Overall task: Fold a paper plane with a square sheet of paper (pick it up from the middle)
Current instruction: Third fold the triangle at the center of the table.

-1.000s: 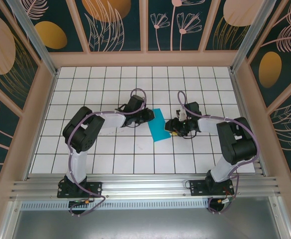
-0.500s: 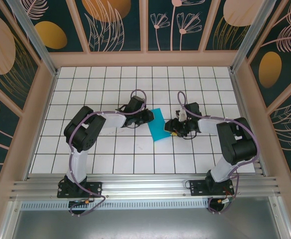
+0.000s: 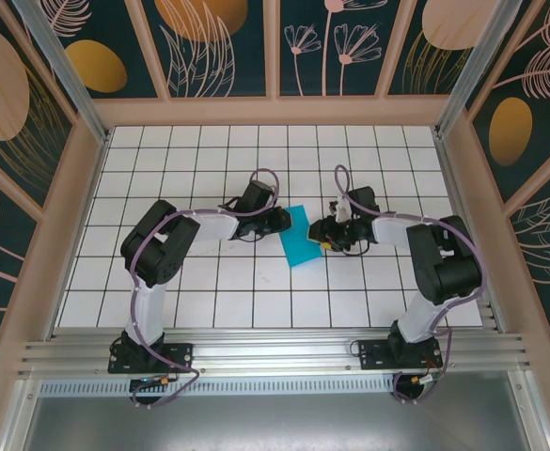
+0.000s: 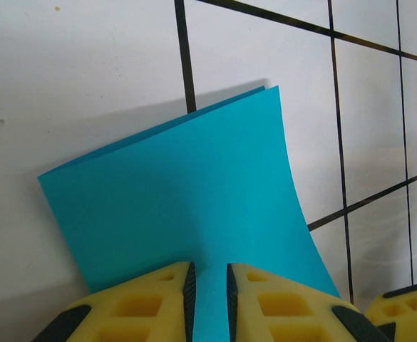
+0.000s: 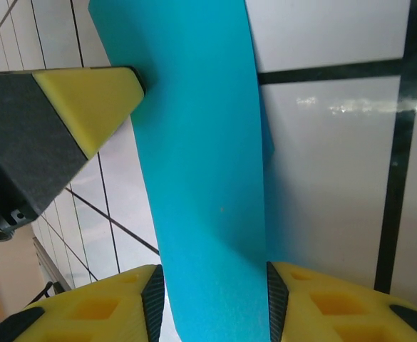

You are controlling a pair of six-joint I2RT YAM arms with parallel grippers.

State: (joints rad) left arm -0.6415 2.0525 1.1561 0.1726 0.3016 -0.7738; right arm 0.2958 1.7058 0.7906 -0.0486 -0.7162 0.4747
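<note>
Left pincer (image 4: 208, 274) is part open over the folded teal-blue square paper sheet (image 4: 187, 185), lower centre; right pincer (image 5: 212, 274) is straddling it half-open, grip unclear. I'd be aligning edges before creasing.

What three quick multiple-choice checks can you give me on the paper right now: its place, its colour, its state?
1. Where is the sheet of paper?
A) between the left hand and the right hand, at the middle of the table
B) at the far left corner
C) on the near rail

2. Its colour?
A) white
B) teal-blue
C) orange

3. Its state?
A) crumpled into a ball
B) torn in two
C) folded over, two layers

Answers:
1 A: the top view shows it flanked by both hands.
2 B: every view shows teal-blue.
3 C: the left wrist view shows two stacked edges along its far side.
</note>
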